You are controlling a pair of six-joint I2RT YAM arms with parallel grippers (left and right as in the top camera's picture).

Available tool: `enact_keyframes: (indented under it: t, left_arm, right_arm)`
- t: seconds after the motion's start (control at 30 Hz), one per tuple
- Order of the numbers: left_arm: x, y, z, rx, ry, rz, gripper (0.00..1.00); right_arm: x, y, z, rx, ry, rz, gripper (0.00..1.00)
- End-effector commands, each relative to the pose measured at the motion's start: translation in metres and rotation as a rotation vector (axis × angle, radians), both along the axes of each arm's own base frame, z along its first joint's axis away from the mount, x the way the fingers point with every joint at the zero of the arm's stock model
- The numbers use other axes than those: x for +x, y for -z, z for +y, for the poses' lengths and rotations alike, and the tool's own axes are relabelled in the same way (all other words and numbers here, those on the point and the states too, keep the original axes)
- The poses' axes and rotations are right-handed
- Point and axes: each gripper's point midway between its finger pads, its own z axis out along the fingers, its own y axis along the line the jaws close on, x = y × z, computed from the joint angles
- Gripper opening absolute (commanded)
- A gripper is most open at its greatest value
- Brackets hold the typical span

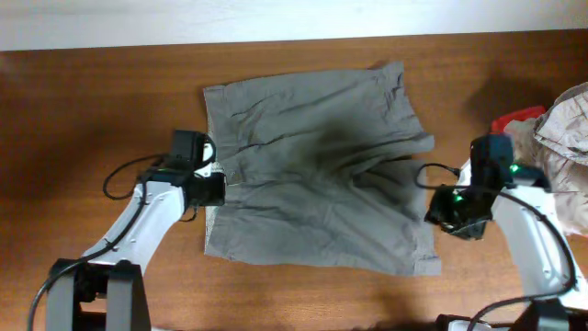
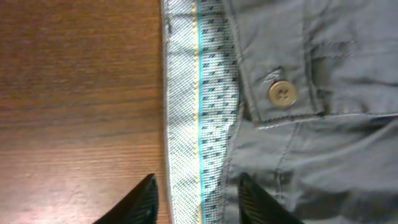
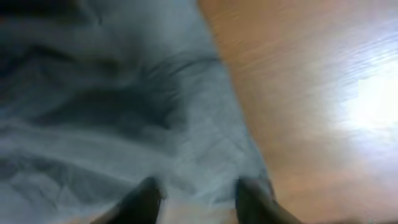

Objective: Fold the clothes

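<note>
The clothes are one grey-olive pair of shorts (image 1: 317, 175) lying spread and wrinkled on the wooden table (image 1: 83, 110), waistband to the left, legs to the right. My left gripper (image 1: 209, 187) sits at the waistband's edge. In the left wrist view its jaws (image 2: 199, 202) stand apart astride the white patterned waistband lining (image 2: 199, 93), which lies flat between them; a button (image 2: 283, 93) shows beside it. My right gripper (image 1: 443, 218) is at the right leg's edge. The right wrist view is blurred; its jaws (image 3: 199, 199) stand apart over the fabric edge (image 3: 155, 112).
A heap of other garments lies at the table's right edge, red (image 1: 517, 119) and pale beige (image 1: 570, 138), just behind the right arm. Black cables loop beside both arms. Bare wood (image 3: 311, 93) lies right of the shorts' hem.
</note>
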Motion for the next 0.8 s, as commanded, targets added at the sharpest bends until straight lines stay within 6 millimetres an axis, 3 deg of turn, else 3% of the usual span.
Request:
enact_keyframes:
  t: [0.0, 0.03, 0.2, 0.27, 0.37, 0.47, 0.57, 0.63, 0.77]
  left_arm:
    - [0.002, -0.01, -0.022, -0.106, 0.06, -0.024, 0.38]
    - [0.002, -0.01, -0.026, -0.107, 0.089, -0.028, 0.37]
    - [0.0, -0.003, -0.033, -0.077, 0.159, -0.017, 0.29]
    - [-0.001, 0.008, -0.032, -0.071, 0.157, 0.013, 0.23]
    - [-0.008, 0.024, -0.031, -0.066, 0.155, 0.072, 0.14]
    - [-0.013, 0.027, -0.028, -0.052, 0.151, 0.096, 0.14]
    - [-0.012, 0.017, -0.018, -0.01, 0.133, 0.076, 0.16]
    - [-0.012, 0.002, -0.01, 0.018, 0.114, 0.057, 0.17]
    - [-0.015, -0.038, 0.005, 0.023, 0.065, -0.003, 0.18]
  right_arm:
    - [-0.003, 0.024, 0.023, 0.132, -0.028, -0.024, 0.27]
    - [-0.002, 0.03, 0.026, 0.153, -0.03, -0.042, 0.2]
    - [-0.015, 0.061, 0.032, 0.167, -0.03, -0.049, 0.09]
    - [-0.028, 0.075, 0.022, 0.103, 0.028, 0.002, 0.05]
    - [-0.034, 0.079, 0.011, 0.04, 0.072, 0.037, 0.04]
    - [-0.029, 0.072, 0.015, 0.064, 0.06, 0.028, 0.05]
    - [-0.02, 0.056, 0.021, 0.105, 0.012, 0.003, 0.16]
    - [-0.015, 0.041, 0.019, 0.102, 0.008, -0.005, 0.21]
    - [-0.001, 0.004, 0.017, 0.091, -0.001, -0.063, 0.42]
